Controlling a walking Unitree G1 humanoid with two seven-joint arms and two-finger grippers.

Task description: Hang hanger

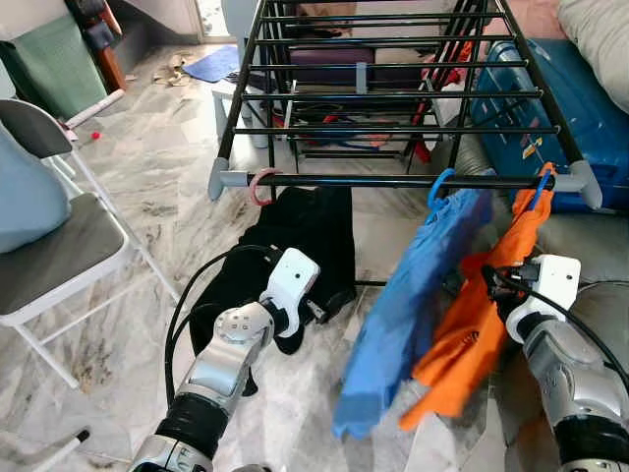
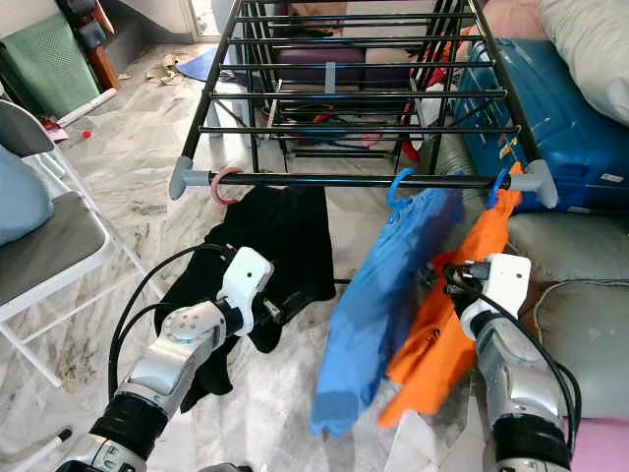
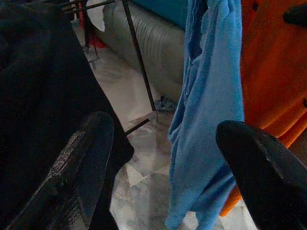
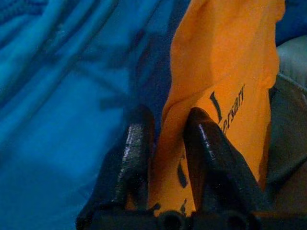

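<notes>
A black drying rack (image 1: 364, 181) stands ahead. On its front bar a pink hanger hook (image 1: 260, 187) carries a black garment (image 1: 314, 226). A blue hanger hook (image 1: 439, 187) carries a blue shirt (image 1: 413, 295). Near the bar's right end another blue hook (image 1: 540, 187) holds an orange shirt (image 1: 472, 334). My right gripper (image 4: 169, 117) is partly open at the orange shirt's fabric, low beside the blue shirt. My left gripper (image 3: 163, 129) is open beside the black garment's lower edge, with nothing between its fingers.
A white folding chair (image 1: 59, 246) with a pale blue cushion stands at the left. A blue suitcase (image 1: 580, 108) lies behind the rack on the right, with a grey cushion (image 2: 580, 246) under it. Clutter sits under the rack. The floor is marble.
</notes>
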